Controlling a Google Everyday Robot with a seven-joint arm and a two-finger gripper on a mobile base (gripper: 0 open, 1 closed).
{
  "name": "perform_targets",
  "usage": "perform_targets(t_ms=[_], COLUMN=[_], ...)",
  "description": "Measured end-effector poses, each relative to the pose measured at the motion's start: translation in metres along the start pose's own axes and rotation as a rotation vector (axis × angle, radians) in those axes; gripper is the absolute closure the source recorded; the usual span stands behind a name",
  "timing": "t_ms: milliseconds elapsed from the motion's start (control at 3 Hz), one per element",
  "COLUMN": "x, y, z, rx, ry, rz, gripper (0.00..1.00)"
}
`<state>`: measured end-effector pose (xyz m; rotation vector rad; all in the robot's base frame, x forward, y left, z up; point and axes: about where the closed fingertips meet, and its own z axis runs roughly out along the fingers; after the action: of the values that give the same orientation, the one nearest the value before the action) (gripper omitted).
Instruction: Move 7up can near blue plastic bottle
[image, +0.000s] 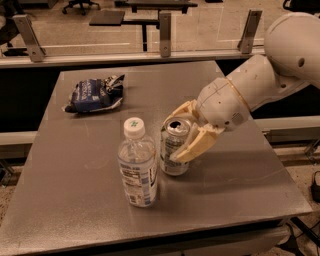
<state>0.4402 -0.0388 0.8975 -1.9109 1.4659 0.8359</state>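
The 7up can (173, 147) is a small silver-and-green can with an open top. It stands upright on the grey table (90, 165), just right of the blue plastic bottle (137, 165), almost touching it. The bottle is clear with a white cap and a printed label, and it is taller than the can. My gripper (184, 134) reaches in from the right, and its cream fingers (196, 146) are closed around the can's upper part.
A dark blue snack bag (92, 94) lies at the table's far left. A glass barrier with metal posts (165, 27) runs behind the table. The table's front edge (150, 235) is close below the bottle.
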Motion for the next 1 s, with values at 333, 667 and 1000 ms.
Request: perform_targets(t_ms=[333, 667, 1000], x=[0.0011, 0.0023, 0.0047], y=[0.0031, 0.0050, 0.0075], z=[0.0055, 0.0079, 0.0099], rx=[-0.004, -0.007, -0.016], ry=[-0.003, -0.006, -0.003], rz=[0.001, 0.003, 0.008], gripper=[0.70, 0.47, 0.23])
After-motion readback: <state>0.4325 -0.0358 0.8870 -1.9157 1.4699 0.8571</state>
